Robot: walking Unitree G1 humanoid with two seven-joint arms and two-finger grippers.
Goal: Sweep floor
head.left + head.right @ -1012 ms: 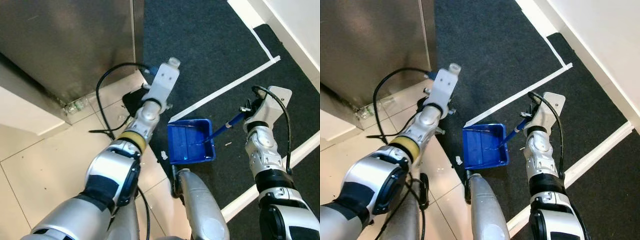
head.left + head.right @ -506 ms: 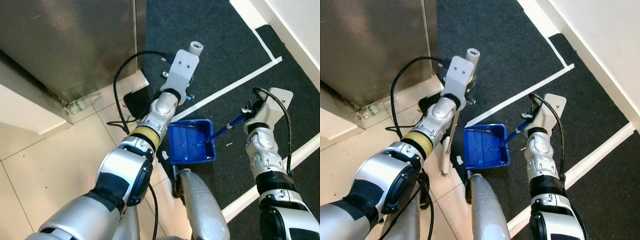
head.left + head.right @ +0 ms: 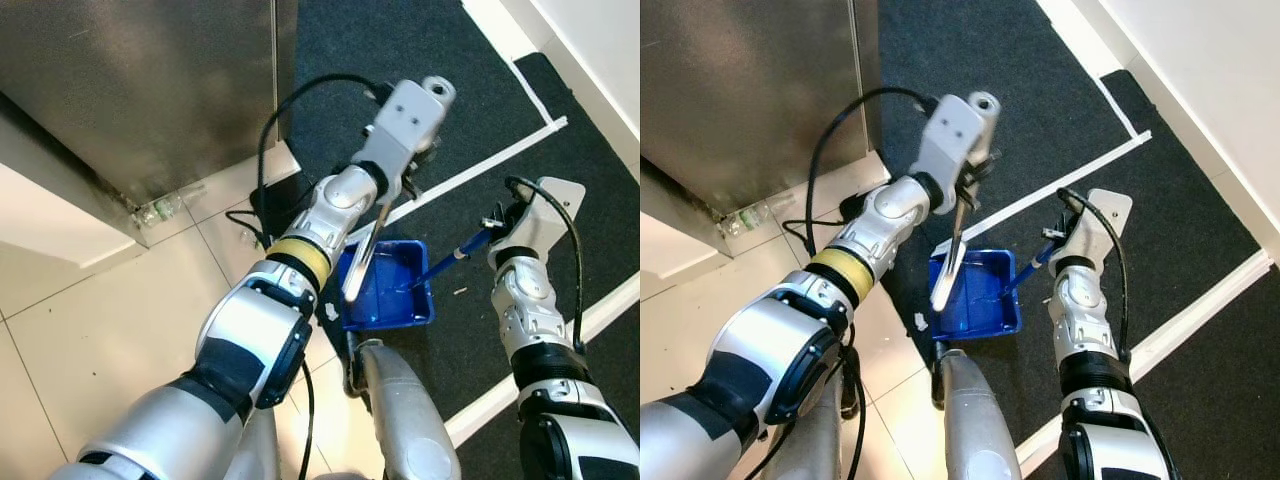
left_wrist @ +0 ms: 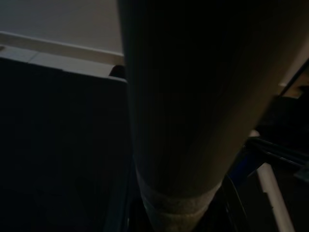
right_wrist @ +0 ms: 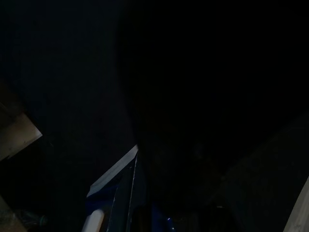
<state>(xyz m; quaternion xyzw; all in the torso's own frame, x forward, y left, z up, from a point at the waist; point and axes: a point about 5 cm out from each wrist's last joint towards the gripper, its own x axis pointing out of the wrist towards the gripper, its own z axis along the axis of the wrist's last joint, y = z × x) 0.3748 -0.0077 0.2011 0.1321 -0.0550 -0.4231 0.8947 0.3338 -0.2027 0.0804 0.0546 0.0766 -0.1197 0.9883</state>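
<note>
Head stereo cameras look steeply down over both arms at the blue dustpan (image 3: 385, 290) on the floor; dark wrist cameras, close in, share that dustpan's edge, the dark carpet and white floor tape.

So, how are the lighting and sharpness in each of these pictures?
Left eye and right eye views: bright and sharp, soft reflections on the steel cabinet, blue dustpan clear. Left wrist view: dim, a blurred pale handle close up. Right wrist view: nearly black.
</note>
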